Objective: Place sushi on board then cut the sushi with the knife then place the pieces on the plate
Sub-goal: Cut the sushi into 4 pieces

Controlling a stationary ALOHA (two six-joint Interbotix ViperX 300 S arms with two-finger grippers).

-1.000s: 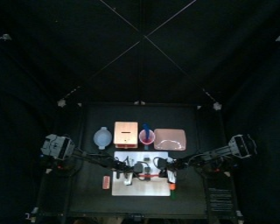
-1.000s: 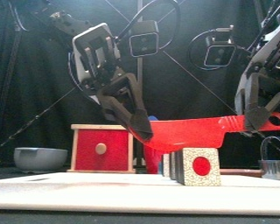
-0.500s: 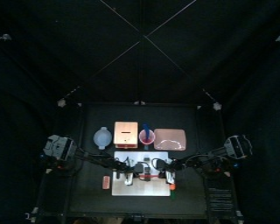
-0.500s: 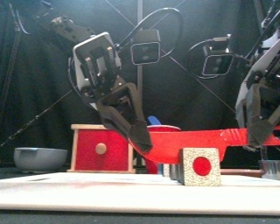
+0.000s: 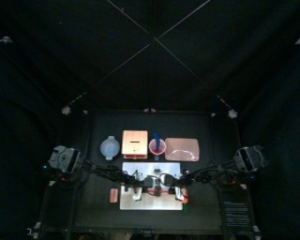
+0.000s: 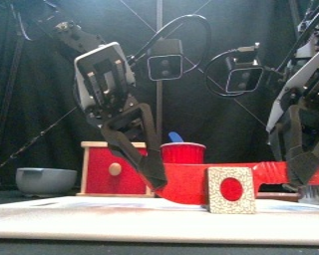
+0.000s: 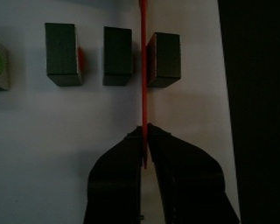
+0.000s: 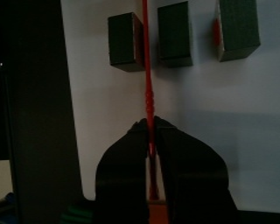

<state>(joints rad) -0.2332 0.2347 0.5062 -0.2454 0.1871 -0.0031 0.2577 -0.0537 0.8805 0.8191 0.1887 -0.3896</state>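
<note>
Step in hand: cutting. The toy sushi roll (image 6: 230,189) is already on the white cutting board (image 6: 123,219), and the red knife (image 6: 271,171) lies level across it.
Left fingers (image 7: 119,171): closed on one end of the red knife, down near the board.
Right fingers (image 8: 122,171): closed on the other end, so both arms carry the one blade between them.
Blade position: both wrist views show it edge-on, running down a gap between two of the dark green blocks. At least three blocks stand in a row with narrow gaps between them.
Sushi from the front: the end piece faces the room, a red dot on a pale speckled face. The knife passes just behind it.
Next move, as I judge it: press the blade evenly to the board so the blocks part cleanly, then lift it straight up. Tilt either end and a block may tip over.
Red cup (image 6: 183,152): behind the board, with the blue knife (image 6: 174,136) standing in it.
Pink tray (image 5: 182,148): at the back right of the tabletop (image 5: 97,216). I can see no pieces on it yet.
Blue-grey bowl (image 6: 45,180): back left. It looks empty.
Wooden box (image 6: 116,167): beside the cup, its red drawer front shut.
</note>
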